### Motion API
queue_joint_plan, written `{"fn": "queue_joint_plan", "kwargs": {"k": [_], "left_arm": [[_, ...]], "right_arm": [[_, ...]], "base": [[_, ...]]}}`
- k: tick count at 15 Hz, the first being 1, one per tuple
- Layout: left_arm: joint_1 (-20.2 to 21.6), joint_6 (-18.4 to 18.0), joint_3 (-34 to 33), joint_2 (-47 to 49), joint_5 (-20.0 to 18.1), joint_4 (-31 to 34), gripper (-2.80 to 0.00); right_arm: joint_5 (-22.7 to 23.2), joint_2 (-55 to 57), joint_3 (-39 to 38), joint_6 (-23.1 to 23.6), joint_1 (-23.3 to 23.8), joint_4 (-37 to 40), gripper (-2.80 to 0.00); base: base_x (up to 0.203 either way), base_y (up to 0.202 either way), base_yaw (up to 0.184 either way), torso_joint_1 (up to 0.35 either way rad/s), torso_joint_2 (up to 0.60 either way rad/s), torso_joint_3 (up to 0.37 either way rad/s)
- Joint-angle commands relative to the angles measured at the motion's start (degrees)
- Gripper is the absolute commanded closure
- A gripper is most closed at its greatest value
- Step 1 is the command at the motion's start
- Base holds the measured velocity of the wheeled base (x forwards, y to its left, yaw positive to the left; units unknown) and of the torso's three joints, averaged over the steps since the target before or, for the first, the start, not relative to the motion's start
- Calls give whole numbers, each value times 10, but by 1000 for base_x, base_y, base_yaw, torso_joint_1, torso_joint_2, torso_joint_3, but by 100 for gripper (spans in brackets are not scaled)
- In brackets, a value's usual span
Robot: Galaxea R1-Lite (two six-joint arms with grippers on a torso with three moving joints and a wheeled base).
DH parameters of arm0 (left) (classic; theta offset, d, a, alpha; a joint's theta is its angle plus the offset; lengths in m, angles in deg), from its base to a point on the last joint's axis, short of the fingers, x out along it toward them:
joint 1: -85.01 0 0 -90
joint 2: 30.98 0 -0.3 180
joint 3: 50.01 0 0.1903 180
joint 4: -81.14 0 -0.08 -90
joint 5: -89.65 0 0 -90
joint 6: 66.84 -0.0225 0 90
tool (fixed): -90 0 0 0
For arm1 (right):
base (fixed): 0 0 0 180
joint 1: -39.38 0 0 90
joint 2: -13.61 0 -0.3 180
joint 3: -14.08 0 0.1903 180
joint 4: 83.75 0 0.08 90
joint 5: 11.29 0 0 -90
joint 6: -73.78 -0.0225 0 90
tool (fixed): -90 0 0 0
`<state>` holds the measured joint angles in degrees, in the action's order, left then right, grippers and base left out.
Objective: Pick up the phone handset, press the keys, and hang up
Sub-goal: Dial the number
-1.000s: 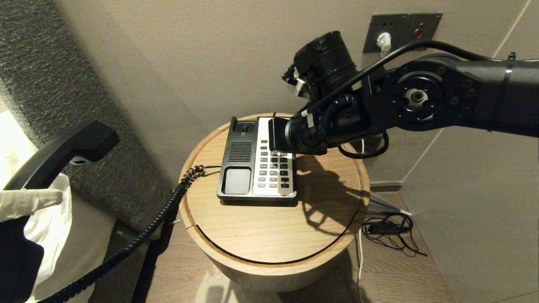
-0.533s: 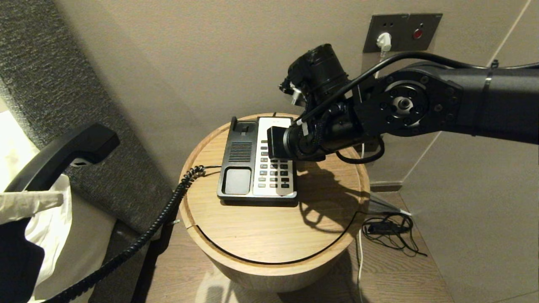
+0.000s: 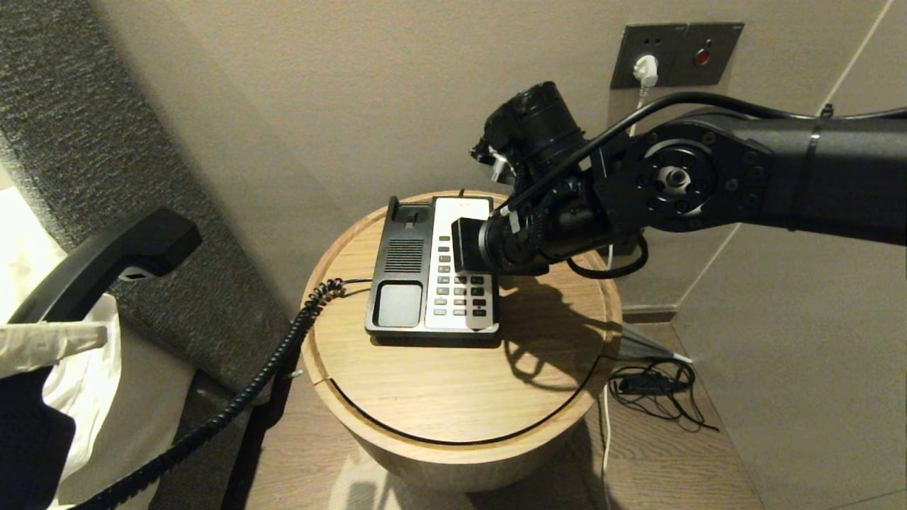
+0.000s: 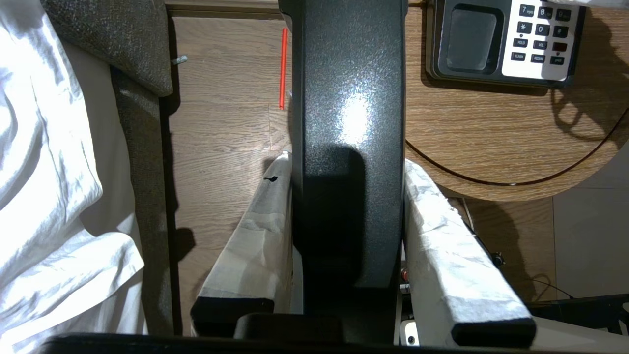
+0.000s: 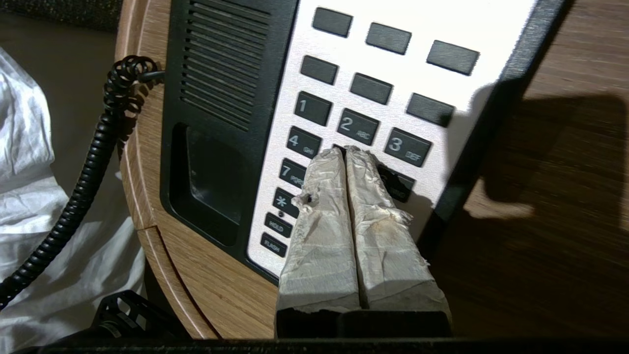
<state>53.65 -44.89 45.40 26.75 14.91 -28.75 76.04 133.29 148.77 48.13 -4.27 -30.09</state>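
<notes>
The black and white phone base (image 3: 432,273) sits on the round wooden table (image 3: 460,382). Its keypad (image 5: 354,123) fills the right wrist view. My right gripper (image 5: 345,150) is shut, its taped fingertips (image 5: 329,162) together over the middle key of the second number row, between keys 4 and 6; contact is unclear. In the head view the right gripper (image 3: 464,248) hangs over the keypad. My left gripper (image 4: 346,167) is shut on the black handset (image 4: 346,98), held off the table's left side (image 3: 106,258). The coiled cord (image 3: 234,404) runs from the base.
A grey padded headboard (image 3: 85,127) and white bedding (image 3: 78,368) lie to the left. A wall socket with a plug (image 3: 645,67) is behind the table. Loose cables (image 3: 655,386) lie on the floor at the right.
My right arm has come down and a little towards me over the keypad, bringing the shut fingers close to the keys. The left gripper holds the handset still.
</notes>
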Motion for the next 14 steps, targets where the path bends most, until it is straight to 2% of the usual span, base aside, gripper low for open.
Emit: {"fn": "queue_joint_plan", "kwargs": {"k": [1,8,14], "left_arm": [[0,1,-1,0,1,4,0],[0,1,-1,-1,0,3,0],[0,1,-8,-1,1,-4,0]], "right_arm": [[-1,6,-1,-1,1,4,0],[-1,-27,-1,-3,-1,17,0],[-1,-52,-1,-27,-4,57,0]], "base": [[0,0,0,0,0,0],[0,0,0,0,0,0],[0,0,0,0,0,0]]}}
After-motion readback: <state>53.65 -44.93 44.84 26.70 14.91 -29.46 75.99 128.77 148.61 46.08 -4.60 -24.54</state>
